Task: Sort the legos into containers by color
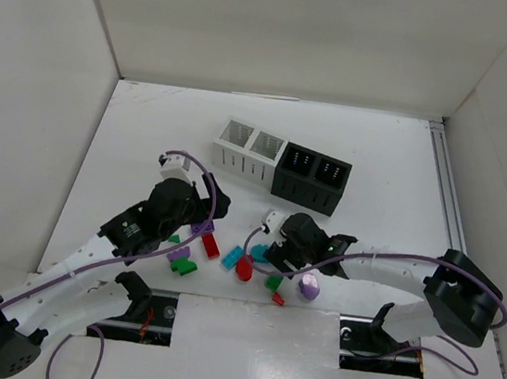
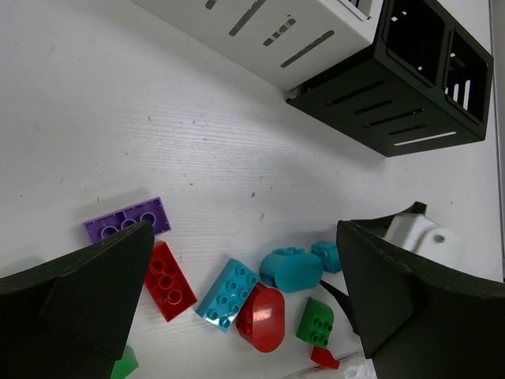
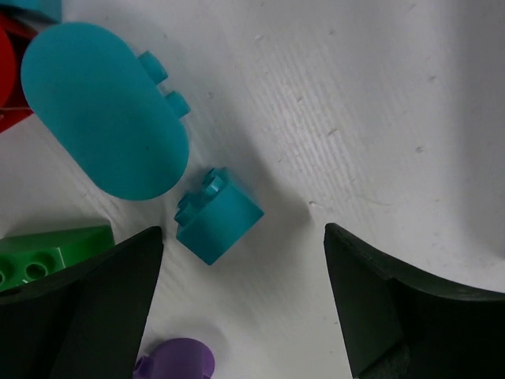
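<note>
The legos lie in a loose cluster near the table's front. In the left wrist view I see a purple brick (image 2: 126, 219), a red brick (image 2: 167, 281), a teal brick (image 2: 227, 294), a red oval (image 2: 262, 317), a teal oval (image 2: 292, 268) and a green piece (image 2: 316, 320). My left gripper (image 2: 245, 260) is open and empty above them. My right gripper (image 3: 243, 260) is open and empty, low over the table, just right of a small teal cube (image 3: 217, 215). A purple oval (image 3: 177, 359) lies near it. The containers, white pair (image 1: 249, 150) and black pair (image 1: 311, 177), stand behind.
More green and purple pieces (image 1: 183, 263) lie under the left arm. A tiny red piece (image 1: 277, 298) lies at the front edge. White walls enclose the table on three sides, and a rail (image 1: 445, 187) runs along the right side.
</note>
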{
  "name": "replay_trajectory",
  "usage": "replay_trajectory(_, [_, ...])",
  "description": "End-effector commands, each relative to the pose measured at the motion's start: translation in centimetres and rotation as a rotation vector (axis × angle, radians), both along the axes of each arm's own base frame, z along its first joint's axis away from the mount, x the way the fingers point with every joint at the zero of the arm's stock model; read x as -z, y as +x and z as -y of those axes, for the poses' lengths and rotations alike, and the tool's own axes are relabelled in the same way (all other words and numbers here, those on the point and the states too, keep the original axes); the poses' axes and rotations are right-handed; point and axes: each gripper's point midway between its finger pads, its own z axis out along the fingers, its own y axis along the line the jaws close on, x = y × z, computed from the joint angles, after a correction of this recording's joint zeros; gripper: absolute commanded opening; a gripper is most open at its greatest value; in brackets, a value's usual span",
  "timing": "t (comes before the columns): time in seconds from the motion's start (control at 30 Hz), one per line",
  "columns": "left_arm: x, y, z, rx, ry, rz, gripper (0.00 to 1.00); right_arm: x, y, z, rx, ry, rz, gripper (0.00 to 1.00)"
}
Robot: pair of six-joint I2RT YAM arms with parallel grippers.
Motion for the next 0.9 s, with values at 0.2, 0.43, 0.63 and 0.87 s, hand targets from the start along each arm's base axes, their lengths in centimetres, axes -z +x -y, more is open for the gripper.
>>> replay_trajectory(0.2, [-0.1, 0.0, 0.1, -0.006, -0.032, 0.011, 1.00, -0.6, 1.3, -1.9, 0.010, 0.025, 0.032, 0.75])
replay_trajectory(0.43, [-0.3, 0.0, 0.1, -0.005, -0.038, 0.018, 1.00, -0.3, 1.4, -2.0, 0.010, 0.017, 0.027, 0.49])
replay_trajectory(0.63, [-0.3, 0.0, 0.1, -0.005, -0.038, 0.018, 1.00, -1.0, 1.5, -3.2, -0.065, 0.043, 0.047, 0.25])
replay_trajectory(0.87, [0.2, -0.1, 0.5, 0.011, -0.032, -0.004, 1.00, -6.3, 3.0, -4.7, -0.122, 0.123, 0.176, 0.16])
